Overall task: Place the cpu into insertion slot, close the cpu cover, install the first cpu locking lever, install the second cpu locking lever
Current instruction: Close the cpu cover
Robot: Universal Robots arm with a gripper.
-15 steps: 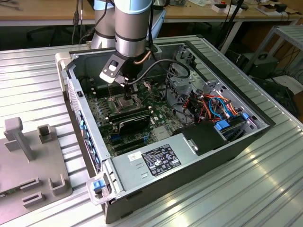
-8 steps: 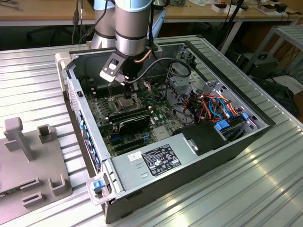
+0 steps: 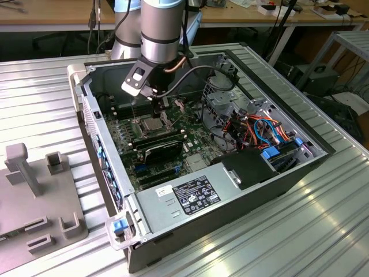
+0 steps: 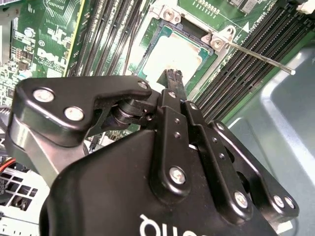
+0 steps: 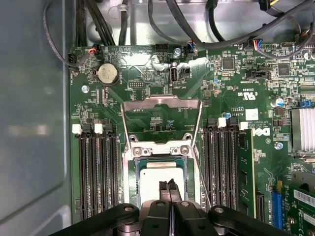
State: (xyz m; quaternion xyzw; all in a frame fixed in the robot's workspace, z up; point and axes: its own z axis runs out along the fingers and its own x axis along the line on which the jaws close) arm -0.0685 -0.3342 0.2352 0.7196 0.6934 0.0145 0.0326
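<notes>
- My black two-finger gripper [image 5: 168, 188] has its fingertips pressed together with nothing pinched between them. In the first wrist view they sit just over the near edge of the chip, which I judge suits a push or nudge rather than a grab.
- The small flat square cpu with its silvery-grey top plate [image 5: 157, 173] lies in the square silver-rimmed insertion slot [image 5: 133, 177] on the green circuit board [image 5: 236, 98]. It looks flat to me.
- The thin silver window-frame cpu cover [image 5: 162, 103] is swung back on its hinge, away from the slot, leaving the chip exposed.
- In the second wrist view a thin bare metal lever rod [image 4: 261, 58] juts out past the long black memory slots [image 4: 246, 64], unlatched, I'd say, so the cover can drop freely.
</notes>
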